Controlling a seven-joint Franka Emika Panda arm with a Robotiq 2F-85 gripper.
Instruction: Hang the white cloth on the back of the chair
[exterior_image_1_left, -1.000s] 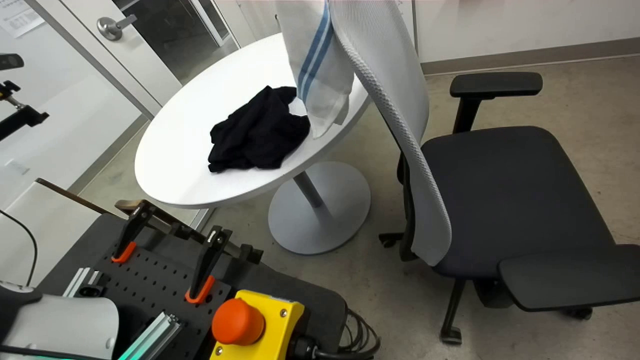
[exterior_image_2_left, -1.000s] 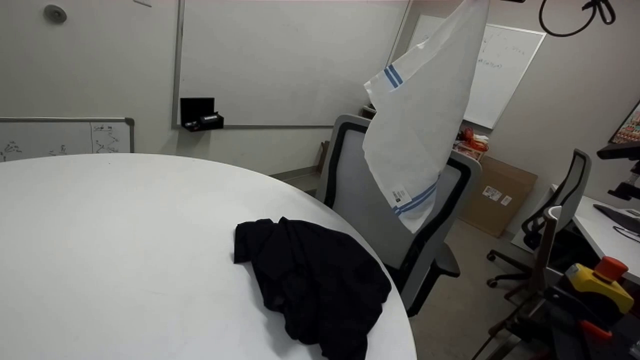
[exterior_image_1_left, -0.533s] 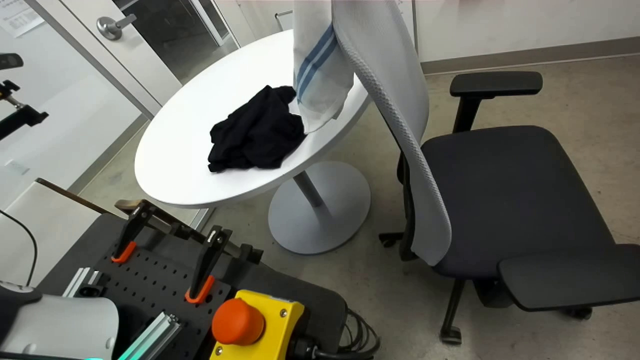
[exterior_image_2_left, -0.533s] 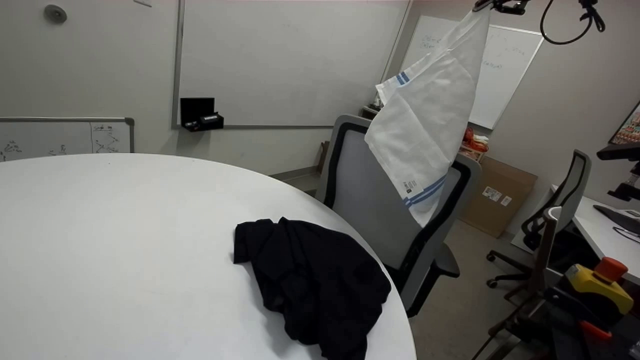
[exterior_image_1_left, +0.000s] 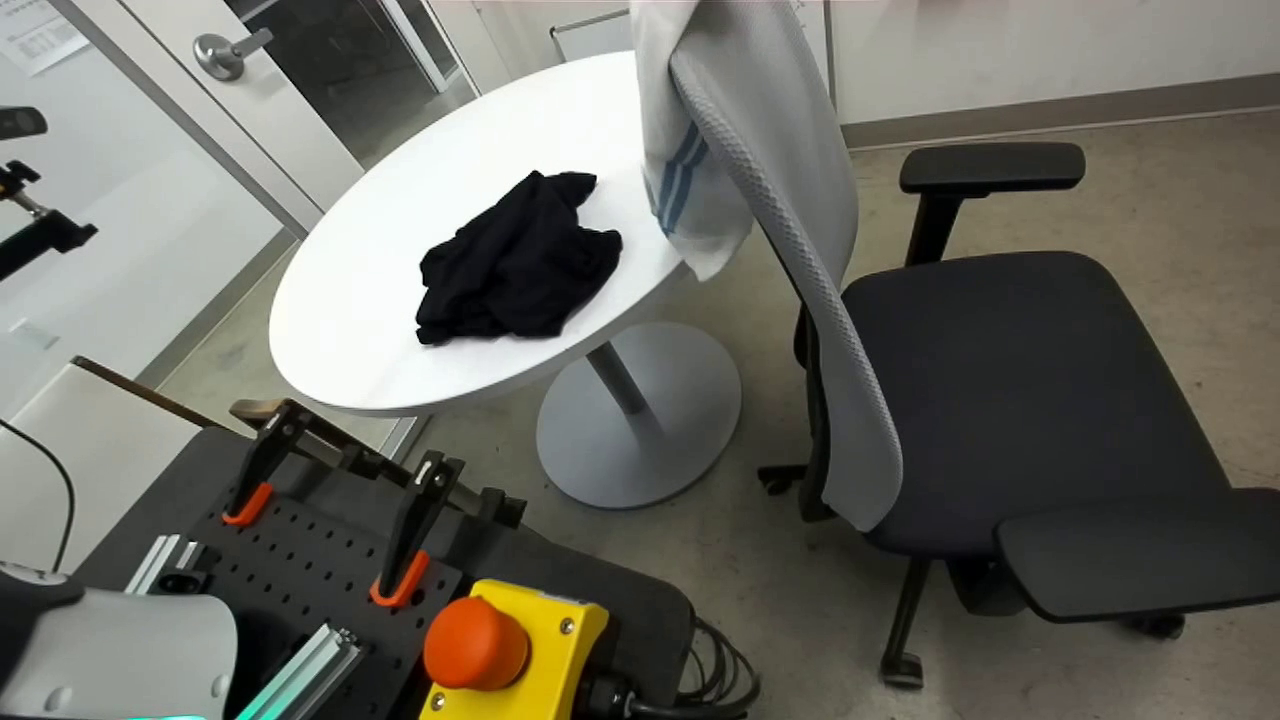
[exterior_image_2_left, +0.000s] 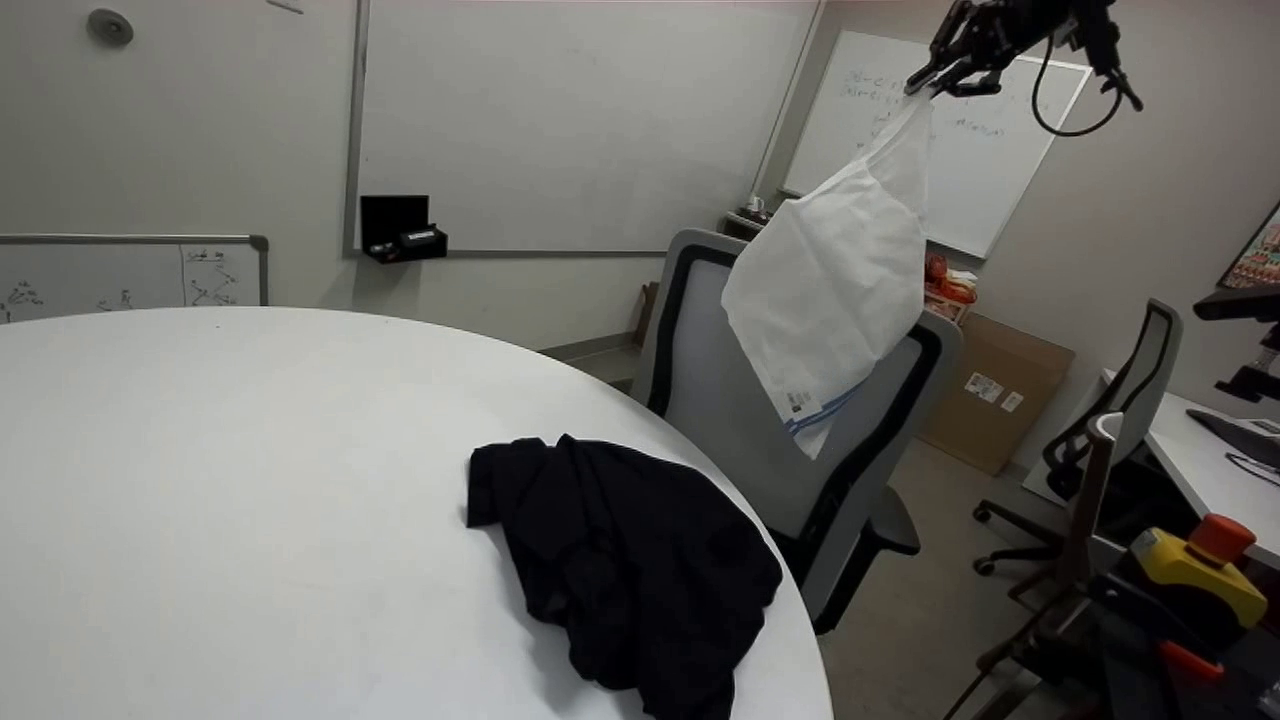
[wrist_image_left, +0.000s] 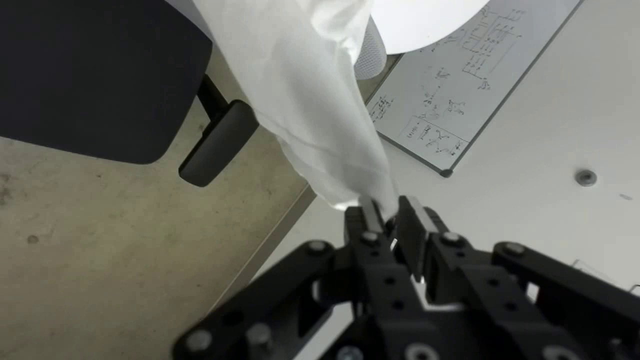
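Lower than a second ago, my fingers (wrist_image_left: 411, 235) pinch the upper end of the white cloth (wrist_image_left: 320, 110). Carrying it looks done, I judge; draping the held end over and letting go remain. Its striped lower end hangs on the side of the chair back (exterior_image_2_left: 740, 435) toward the table (exterior_image_1_left: 350, 285), where black fabric (exterior_image_1_left: 520, 260) lies.

1 white cloth (exterior_image_2_left: 830, 290), 1 black cloth (exterior_image_2_left: 630, 570), 2 clamps (exterior_image_1_left: 411, 522)
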